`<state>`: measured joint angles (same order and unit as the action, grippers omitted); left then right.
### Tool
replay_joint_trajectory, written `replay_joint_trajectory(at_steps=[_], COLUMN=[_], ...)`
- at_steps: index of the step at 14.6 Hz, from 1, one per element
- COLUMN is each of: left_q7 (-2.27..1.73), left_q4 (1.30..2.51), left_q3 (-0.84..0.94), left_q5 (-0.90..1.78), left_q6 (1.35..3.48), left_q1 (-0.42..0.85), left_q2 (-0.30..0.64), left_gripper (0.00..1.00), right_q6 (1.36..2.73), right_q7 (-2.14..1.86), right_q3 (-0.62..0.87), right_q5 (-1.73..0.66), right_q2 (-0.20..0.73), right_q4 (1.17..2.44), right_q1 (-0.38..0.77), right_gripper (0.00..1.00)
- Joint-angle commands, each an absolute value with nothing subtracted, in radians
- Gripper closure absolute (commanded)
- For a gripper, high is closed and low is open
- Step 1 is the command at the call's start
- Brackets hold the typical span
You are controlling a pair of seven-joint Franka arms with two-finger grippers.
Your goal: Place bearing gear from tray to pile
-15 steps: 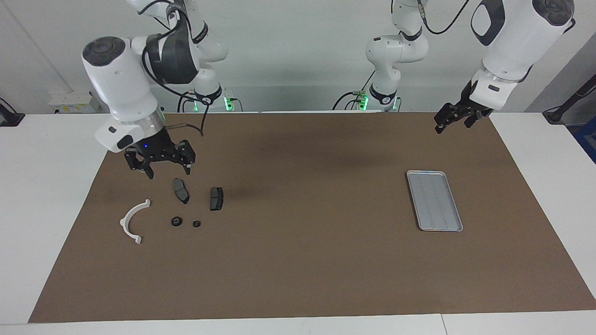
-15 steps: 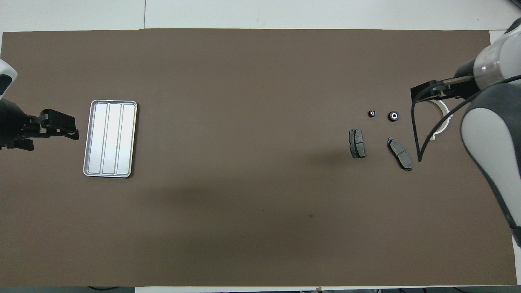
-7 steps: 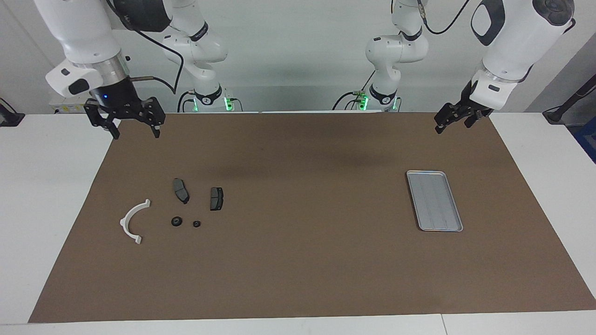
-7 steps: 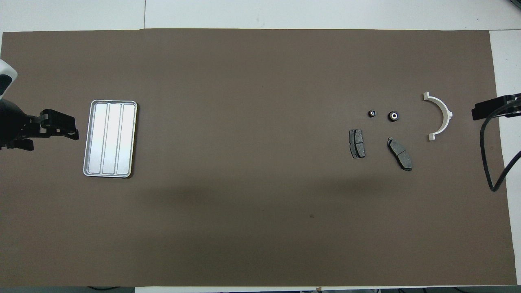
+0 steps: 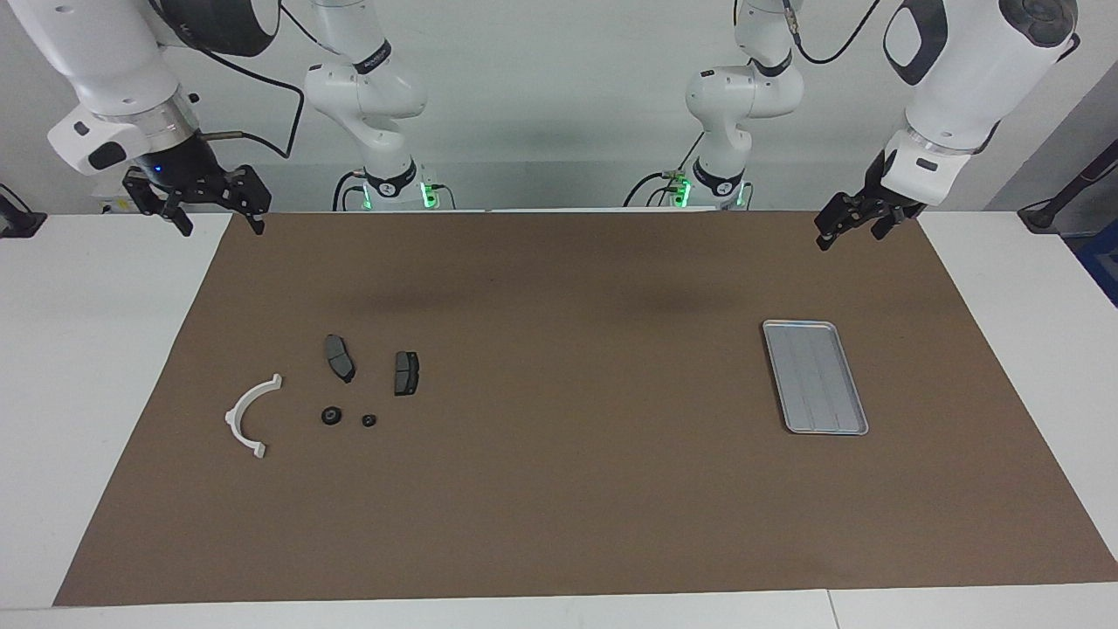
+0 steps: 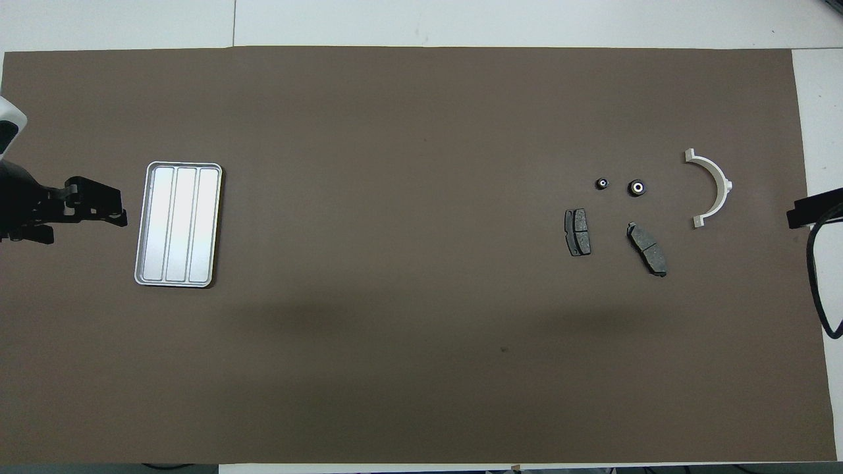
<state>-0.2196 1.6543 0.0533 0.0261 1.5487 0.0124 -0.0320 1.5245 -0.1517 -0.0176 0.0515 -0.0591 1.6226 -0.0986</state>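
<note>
Both sets of jaws stand spread and hold nothing. From the facing camera, the right gripper (image 5: 196,197) hangs raised over the brown mat's (image 5: 568,489) corner at the right arm's end, beside the robots' edge; the left gripper (image 5: 852,222) hangs raised near the corner at the left arm's end, and that arm waits. The tray (image 5: 815,376) lies bare at the left arm's end, nothing in it; the pile sits well apart toward the right arm's end: two brake pads (image 5: 340,358) (image 5: 406,373), the white bracket (image 5: 249,417), and, farther from the robots than the pads, a larger bearing gear (image 5: 331,416) with a smaller bearing gear (image 5: 369,421) just beside it.

From overhead, the tray (image 6: 178,224) shows only its ribs; the left gripper (image 6: 89,205) sits beside it, apart from its rim; only a tip of the right gripper (image 6: 813,212) shows at the edge; both gears (image 6: 637,187) (image 6: 601,184) lie among the pads (image 6: 577,232) (image 6: 647,248) and bracket (image 6: 712,186).

Judging by this, the placing looks done and the step in hand is the retreat; the next move seems to call only for parking the arms clear of the mat, with nothing left in the tray to fetch.
</note>
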Motion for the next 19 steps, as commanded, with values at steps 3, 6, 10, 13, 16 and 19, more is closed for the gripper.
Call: replay_joint_trajectory(at_steps=[3,6,10,13,16,19], left_q7=[-0.212,-0.212,-0.212,-0.212,-0.212,-0.212], left_q4=[1.677,1.675,1.675,1.675,1.675,1.675], left_q3=[0.046,0.046,0.046,0.046,0.046,0.046], left_q5=[0.04,0.04,0.04,0.04,0.04,0.04], left_q6=[1.54,1.54,1.54,1.54,1.54,1.54], left_q1=[0.017,0.017,0.017,0.017,0.017,0.017], left_q2=[-0.06,-0.06,-0.06,-0.06,-0.06,-0.06], left_gripper=[0.0,0.0,0.0,0.0,0.0,0.0], right_q6=[1.526,1.511,1.506,1.506,1.497,1.499], right_q7=[-0.173,-0.173,-0.17,-0.169,-0.154,-0.135], right_q3=[-0.011,-0.011,-0.011,-0.011,-0.009,-0.006], right_q5=[0.028,0.006,-0.008,-0.021,-0.02,-0.018], right_q2=[-0.097,-0.098,-0.098,-0.1,-0.101,-0.101], right_q4=[1.664,1.655,1.651,1.658,1.661,1.661], right_q1=[-0.123,-0.123,-0.123,-0.123,-0.123,-0.123], right_gripper=[0.0,0.0,0.0,0.0,0.0,0.0])
